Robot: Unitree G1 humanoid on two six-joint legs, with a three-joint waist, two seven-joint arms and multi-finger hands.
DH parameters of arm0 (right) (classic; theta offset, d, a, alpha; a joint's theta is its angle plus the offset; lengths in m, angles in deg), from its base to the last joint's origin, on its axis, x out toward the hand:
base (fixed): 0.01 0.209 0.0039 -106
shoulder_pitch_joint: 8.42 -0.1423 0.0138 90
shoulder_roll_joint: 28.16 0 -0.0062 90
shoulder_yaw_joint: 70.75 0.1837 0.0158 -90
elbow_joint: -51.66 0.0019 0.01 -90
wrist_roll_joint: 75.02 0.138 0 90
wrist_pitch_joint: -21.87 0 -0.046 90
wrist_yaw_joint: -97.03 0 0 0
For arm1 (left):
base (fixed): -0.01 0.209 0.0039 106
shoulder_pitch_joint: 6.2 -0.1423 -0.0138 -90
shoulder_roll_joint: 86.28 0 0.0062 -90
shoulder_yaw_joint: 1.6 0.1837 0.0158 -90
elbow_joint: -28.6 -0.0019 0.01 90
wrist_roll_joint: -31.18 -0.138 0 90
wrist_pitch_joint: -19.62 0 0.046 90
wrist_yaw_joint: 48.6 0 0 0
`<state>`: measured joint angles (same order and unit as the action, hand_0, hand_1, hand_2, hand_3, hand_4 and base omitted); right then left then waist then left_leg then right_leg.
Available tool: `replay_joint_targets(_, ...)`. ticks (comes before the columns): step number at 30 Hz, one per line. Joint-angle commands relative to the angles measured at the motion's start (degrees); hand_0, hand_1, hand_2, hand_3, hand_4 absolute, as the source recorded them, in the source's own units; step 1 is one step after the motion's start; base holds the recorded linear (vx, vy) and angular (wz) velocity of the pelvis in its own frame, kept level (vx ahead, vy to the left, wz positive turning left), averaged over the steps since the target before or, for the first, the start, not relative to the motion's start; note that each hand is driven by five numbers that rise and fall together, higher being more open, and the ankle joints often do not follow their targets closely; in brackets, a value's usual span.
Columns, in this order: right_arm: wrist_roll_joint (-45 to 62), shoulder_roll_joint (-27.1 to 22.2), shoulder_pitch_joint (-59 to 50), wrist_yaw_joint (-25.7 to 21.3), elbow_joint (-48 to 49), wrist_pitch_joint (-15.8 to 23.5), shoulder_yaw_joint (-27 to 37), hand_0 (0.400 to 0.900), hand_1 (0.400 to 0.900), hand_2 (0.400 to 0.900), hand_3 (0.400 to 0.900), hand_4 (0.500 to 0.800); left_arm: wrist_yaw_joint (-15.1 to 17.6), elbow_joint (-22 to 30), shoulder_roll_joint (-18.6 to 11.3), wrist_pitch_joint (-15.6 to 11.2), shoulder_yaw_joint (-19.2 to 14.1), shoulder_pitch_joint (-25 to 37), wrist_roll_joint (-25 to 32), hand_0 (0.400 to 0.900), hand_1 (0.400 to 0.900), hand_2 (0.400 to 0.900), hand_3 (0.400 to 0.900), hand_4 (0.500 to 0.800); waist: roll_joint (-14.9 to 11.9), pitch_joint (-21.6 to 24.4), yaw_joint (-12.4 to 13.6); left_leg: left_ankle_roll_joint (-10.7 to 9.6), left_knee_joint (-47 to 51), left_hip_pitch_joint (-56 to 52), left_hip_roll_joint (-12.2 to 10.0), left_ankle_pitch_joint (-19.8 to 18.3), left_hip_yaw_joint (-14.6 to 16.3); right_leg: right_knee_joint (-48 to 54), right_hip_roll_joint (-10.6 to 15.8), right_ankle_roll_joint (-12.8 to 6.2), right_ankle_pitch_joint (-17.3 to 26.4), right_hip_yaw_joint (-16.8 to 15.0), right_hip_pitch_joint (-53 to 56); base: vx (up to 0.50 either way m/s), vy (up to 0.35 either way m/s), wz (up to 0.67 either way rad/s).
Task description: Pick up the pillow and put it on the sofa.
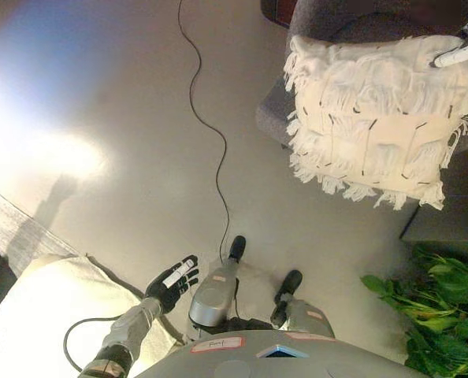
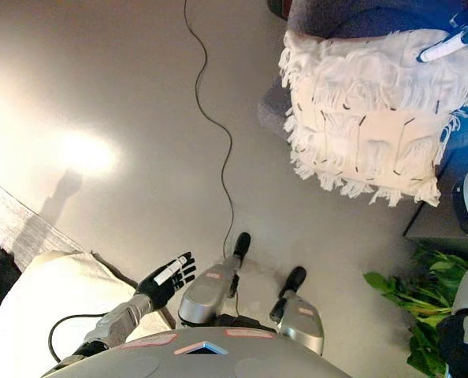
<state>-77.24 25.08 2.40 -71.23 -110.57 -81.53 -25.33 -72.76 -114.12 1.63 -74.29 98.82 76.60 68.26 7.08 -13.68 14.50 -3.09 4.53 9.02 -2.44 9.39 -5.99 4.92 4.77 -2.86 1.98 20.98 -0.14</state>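
Note:
A white fringed pillow (image 1: 376, 118) with short dark marks hangs tilted from my right hand above the grey sofa (image 1: 328, 24) at the upper right. Its lower fringe hangs past the sofa's front edge, over the floor. My right hand (image 1: 464, 46) shows only as fingers at the pillow's upper right corner; they hold the fabric there, and the rest of the hand is cut off by the view's edge. My left hand (image 1: 172, 282) is low at the lower left, open and empty, with its fingers spread.
A green plant (image 1: 439, 307) stands at the lower right, below a dark low surface (image 1: 455, 216) next to the sofa. A second pale cushion (image 1: 53, 315) lies at the lower left by a grey rug edge (image 1: 13, 228). A thin black cord (image 1: 210, 126) runs across the floor.

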Motion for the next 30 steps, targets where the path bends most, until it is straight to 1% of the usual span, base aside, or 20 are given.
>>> replay_joint_targets(1,-0.21,-3.46,-13.49,-4.54,1.33,0.57,-4.18,0.9,0.9,0.9,0.9,0.8,-2.56,2.75,-3.7,-2.25,4.76,0.82,3.0,0.9,0.9,0.9,0.9,0.8,-3.27,0.09,1.26,-5.0,-0.04,-1.78,-2.76,-4.99,1.86,-0.01,4.79,-3.75,0.01,-1.28,-1.32,0.03,0.034,-0.08)
replay_joint_targets(9,-1.81,-5.65,-12.92,-1.37,0.21,0.73,-4.25,0.9,0.9,0.9,0.9,0.8,-2.77,1.62,-3.96,-0.93,4.62,0.42,1.35,0.9,0.9,0.9,0.9,0.8,-4.85,2.53,0.65,-5.22,-0.23,-3.86,-3.52,-5.67,3.0,0.08,4.54,-3.75,-0.52,-1.35,0.53,0.05,0.002,-0.09)
replay_joint_targets(16,-2.04,-6.78,-11.82,0.31,-0.08,0.65,-4.33,0.9,0.9,0.9,0.9,0.8,-2.01,-1.19,-3.9,-0.3,4.54,0.88,0.23,0.9,0.9,0.9,0.9,0.8,-6.05,4.81,0.05,-5.11,0.11,-5.87,-3.85,-6.3,3.59,0.08,4.25,-3.89,-0.99,-1.57,1.98,0.04,-0.008,-0.05)
replay_joint_targets(22,-2.32,-7.32,-9.85,0.56,-0.34,-0.54,-3.67,0.9,0.9,0.9,0.9,0.8,-1.68,-3.81,-3.89,0.17,4.12,1.22,-0.78,0.9,0.9,0.9,0.9,0.8,-6.89,7.02,-0.49,-4.98,0.45,-7.66,-4.08,-6.9,4.08,0.08,4.07,-4.11,-1.49,-1.75,3.32,0.06,-0.004,-0.04)
replay_joint_targets(25,-2.57,-7.72,-8.34,1.57,-0.2,-1.15,-2.95,0.9,0.9,0.9,0.9,0.8,-1.57,-4.68,-3.9,0.48,4.01,1.47,-1.39,0.9,0.9,0.9,0.9,0.8,-7.33,8.13,-0.88,-4.85,0.47,-8.58,-4.26,-7.39,4.5,0.08,3.99,-4.18,-1.72,-1.9,3.94,0.04,-0.008,-0.05)
replay_joint_targets(27,-2.34,-7.84,-6.89,1.51,0.17,-0.59,-2.13,0.9,0.9,0.9,0.9,0.8,-1.3,-5.0,-3.89,0.65,3.85,1.59,-1.62,0.9,0.9,0.9,0.9,0.8,-7.58,8.62,-1.12,-4.75,0.47,-9.24,-4.34,-7.74,4.89,0.08,3.98,-4.24,-1.86,-1.93,4.46,0.04,0.001,-0.09)
replay_joint_targets(30,1.26,-7.49,-2.67,0.22,1.7,2.06,0.91,0.9,0.9,0.9,0.9,0.8,-1.38,-6.1,-3.61,0.33,3.54,2.06,-1.8,0.9,0.9,0.9,0.9,0.8,-7.95,9.38,-1.78,-4.53,0.47,-10.18,-4.27,-8.25,5.32,0.08,3.92,-4.37,-1.97,-2.31,5.07,0.02,0.008,-0.09)
